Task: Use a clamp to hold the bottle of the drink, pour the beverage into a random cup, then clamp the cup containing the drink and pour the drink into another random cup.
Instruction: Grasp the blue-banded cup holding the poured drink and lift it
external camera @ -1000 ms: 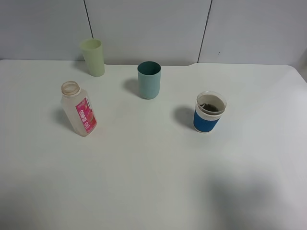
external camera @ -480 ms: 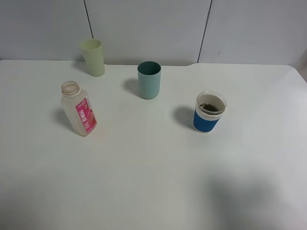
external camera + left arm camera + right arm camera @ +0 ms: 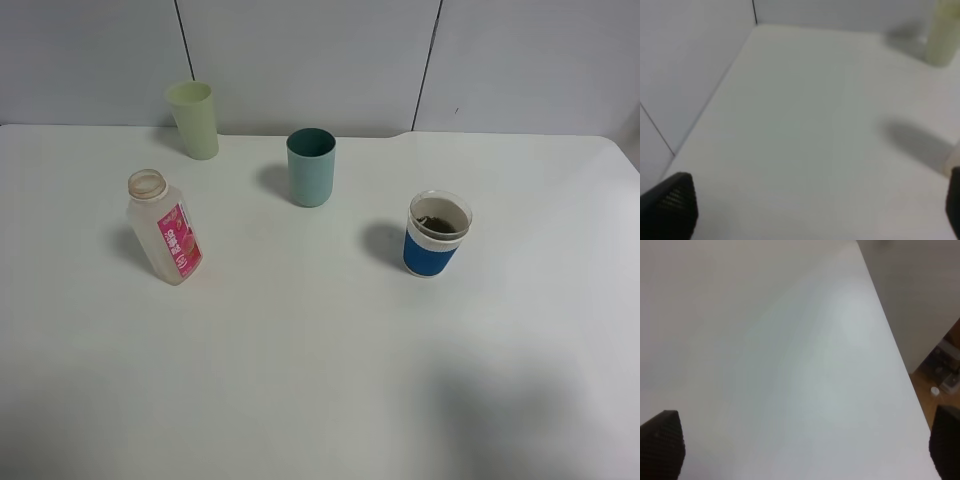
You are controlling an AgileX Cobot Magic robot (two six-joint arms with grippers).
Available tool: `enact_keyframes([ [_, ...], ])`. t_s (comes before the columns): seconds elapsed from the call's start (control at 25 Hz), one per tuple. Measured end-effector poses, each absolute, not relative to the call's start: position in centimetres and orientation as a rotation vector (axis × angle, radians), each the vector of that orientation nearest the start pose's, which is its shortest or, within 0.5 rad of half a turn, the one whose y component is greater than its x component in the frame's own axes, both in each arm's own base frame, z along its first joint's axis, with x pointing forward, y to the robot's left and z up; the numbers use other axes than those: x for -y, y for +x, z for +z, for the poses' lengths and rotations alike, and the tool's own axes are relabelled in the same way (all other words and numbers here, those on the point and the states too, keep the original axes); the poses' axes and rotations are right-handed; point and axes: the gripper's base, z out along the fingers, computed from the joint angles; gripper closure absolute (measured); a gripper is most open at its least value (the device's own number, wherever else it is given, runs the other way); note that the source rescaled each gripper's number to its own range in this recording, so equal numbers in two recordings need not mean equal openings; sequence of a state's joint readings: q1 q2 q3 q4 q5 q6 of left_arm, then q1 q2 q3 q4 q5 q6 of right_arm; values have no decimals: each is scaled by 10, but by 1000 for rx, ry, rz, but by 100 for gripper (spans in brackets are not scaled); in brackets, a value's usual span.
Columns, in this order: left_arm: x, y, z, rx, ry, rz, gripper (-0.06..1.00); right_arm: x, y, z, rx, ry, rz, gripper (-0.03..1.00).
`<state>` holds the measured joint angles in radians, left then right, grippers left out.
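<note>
The clear bottle (image 3: pixel 165 230) with a pink label stands uncapped at the left of the white table and looks empty. The blue-sleeved clear cup (image 3: pixel 436 236) stands at the right with a little dark brown beverage (image 3: pixel 438 220) in its bottom. The teal cup (image 3: pixel 311 167) stands upright between them, farther back. Neither arm shows in the exterior high view. In the left wrist view my left gripper (image 3: pixel 812 210) is open over bare table, holding nothing. My right gripper (image 3: pixel 802 450) is also open and holds nothing.
A pale yellow-green cup (image 3: pixel 194 119) stands at the back left near the wall and also shows in the left wrist view as the pale cup (image 3: pixel 942 35). The table's right edge (image 3: pixel 900 355) drops to a wooden floor (image 3: pixel 940 390). Grey wall panels (image 3: pixel 300 60) close the back.
</note>
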<state>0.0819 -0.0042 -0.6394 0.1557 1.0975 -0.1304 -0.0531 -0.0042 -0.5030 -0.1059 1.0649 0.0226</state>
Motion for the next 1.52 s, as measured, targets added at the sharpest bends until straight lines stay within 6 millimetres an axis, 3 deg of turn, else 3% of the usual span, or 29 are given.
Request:
enact_keyframes([
  [0.28, -6, -8, 279, -2030, -215, 71, -6, 8, -7, 278, -2038, 83, -146, -3],
  [1.52, -6, -6, 280, -2024, -105, -1, -6, 8, -7, 278, -2038, 83, -146, -3],
])
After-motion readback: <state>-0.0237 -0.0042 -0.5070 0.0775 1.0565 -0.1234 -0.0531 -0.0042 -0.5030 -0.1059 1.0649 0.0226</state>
